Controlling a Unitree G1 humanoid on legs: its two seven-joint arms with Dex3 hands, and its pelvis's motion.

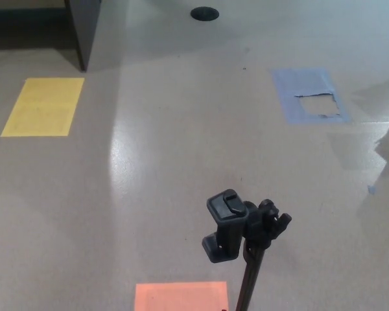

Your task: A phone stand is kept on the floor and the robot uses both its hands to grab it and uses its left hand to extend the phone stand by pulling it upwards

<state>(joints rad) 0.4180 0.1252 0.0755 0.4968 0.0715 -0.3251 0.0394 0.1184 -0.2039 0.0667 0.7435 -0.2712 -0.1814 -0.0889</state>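
text: none legible | labels: none | brands: none | numbers: none

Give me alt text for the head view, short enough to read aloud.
A black phone stand rises from the bottom edge over a grey floor marked with yellow, blue and orange rectangles. Neither robot hand is in view.

black phone stand (245, 243) upright on floor (168, 162), orange patch (180, 296) beside

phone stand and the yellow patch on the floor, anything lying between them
Nothing: in the head view only bare, shiny floor stretches between the phone stand and the yellow patch.
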